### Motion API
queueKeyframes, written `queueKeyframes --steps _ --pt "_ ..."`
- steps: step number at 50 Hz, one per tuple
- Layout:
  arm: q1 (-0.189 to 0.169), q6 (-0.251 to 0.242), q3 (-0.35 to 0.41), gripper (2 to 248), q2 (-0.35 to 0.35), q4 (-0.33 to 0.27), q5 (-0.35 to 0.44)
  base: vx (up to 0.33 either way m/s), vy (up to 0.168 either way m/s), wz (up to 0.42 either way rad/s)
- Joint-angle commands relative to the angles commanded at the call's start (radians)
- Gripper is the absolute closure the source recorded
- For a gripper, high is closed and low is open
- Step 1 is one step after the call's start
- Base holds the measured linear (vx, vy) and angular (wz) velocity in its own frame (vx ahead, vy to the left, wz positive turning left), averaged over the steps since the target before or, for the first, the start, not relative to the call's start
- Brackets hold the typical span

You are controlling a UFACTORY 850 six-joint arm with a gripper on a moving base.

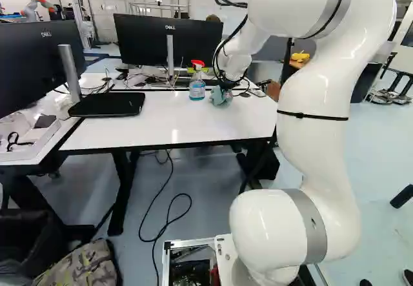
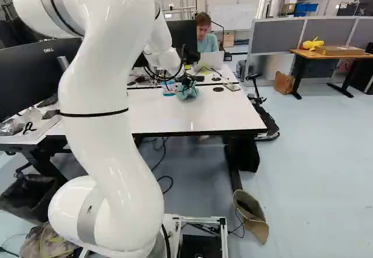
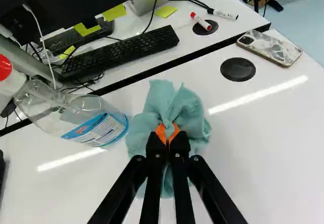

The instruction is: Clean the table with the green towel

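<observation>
Office/lab room, blue-grey floor, white tabletop (image 1: 174,124) ahead of the base, second desk butted against its far edge with monitor (image 1: 168,40) and keyboard (image 3: 121,49) on it. Bottle (image 3: 76,113) stands on the tabletop just beside the towel (image 3: 144,123), probably parked there as cleaner for this job. Phone (image 3: 270,48) lies near the far edge, past the round black cap (image 3: 238,69), well apart from the towel. Looks like someone's own stuff, not part of the task. Black stand (image 1: 106,104) takes up the other end.

Pincer (image 3: 168,135) nearly closed, a fold of towel nipped between its orange pads. Towel is bunched, skirts spread out both sides onto the tabletop. Grip at the middle makes sense: loose cloth below acts as the wiping pad and keeps the tips off the surface. How hard it presses, can't tell.

Arm (image 1: 322,118) rises from its joint, bends over high up, then reaches forward and down to the far part of the tabletop. Long reach, pincer aimed down and ahead. Near half is wide open for strokes. I'd judge it's at the start or mid-wipe; next would be a drag away from the bottle. Main risk: clipping it and tipping it over.
</observation>
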Motion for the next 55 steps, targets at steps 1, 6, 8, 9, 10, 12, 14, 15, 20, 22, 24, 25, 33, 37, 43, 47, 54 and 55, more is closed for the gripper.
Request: queueKeyframes --steps 1,6,8,9,10,12,14,15,20,22,24,25,33,37,43,47,54,55 --pt "-0.002 0.000 -0.005 224 -0.004 -0.008 0.000 0.000 0.000 0.000" --pt "-0.012 0.000 -0.030 224 -0.024 -0.048 0.000 0.000 0.000 0.000" --pt "-0.015 0.000 -0.039 224 -0.031 -0.064 0.000 0.000 0.000 0.000" --pt "-0.017 0.000 -0.044 224 -0.035 -0.071 0.000 0.000 0.000 0.000" --pt "-0.019 0.000 -0.049 224 -0.039 -0.079 0.000 0.000 0.000 0.000" --pt "-0.023 0.000 -0.060 224 -0.047 -0.094 0.000 0.000 0.000 0.000" --pt "-0.026 0.000 -0.069 224 -0.054 -0.100 0.000 0.000 0.000 0.000" --pt "-0.028 0.000 -0.073 224 -0.058 -0.100 0.000 0.000 0.000 0.000" --pt "-0.037 0.000 -0.088 224 -0.069 -0.100 0.000 0.000 0.000 0.000" --pt "-0.040 0.000 -0.091 224 -0.073 -0.100 0.000 0.000 0.000 0.000" --pt "-0.042 0.000 -0.095 224 -0.077 -0.100 0.000 0.000 0.000 0.000" --pt "-0.042 0.000 -0.096 224 -0.079 -0.100 0.000 0.000 0.000 0.000" --pt "-0.042 0.000 -0.097 224 -0.092 -0.100 0.000 0.000 0.000 0.000" --pt "-0.042 0.000 -0.099 224 -0.101 -0.100 0.000 0.000 0.000 0.000" --pt "-0.042 0.000 -0.101 224 -0.113 -0.100 0.000 0.000 0.000 0.000" --pt "-0.042 0.000 -0.102 224 -0.122 -0.100 0.000 0.000 0.000 0.000" --pt "-0.042 0.000 -0.105 224 -0.137 -0.100 0.000 0.000 0.000 0.000" --pt "-0.042 0.000 -0.105 224 -0.139 -0.100 0.000 0.000 0.000 0.000"
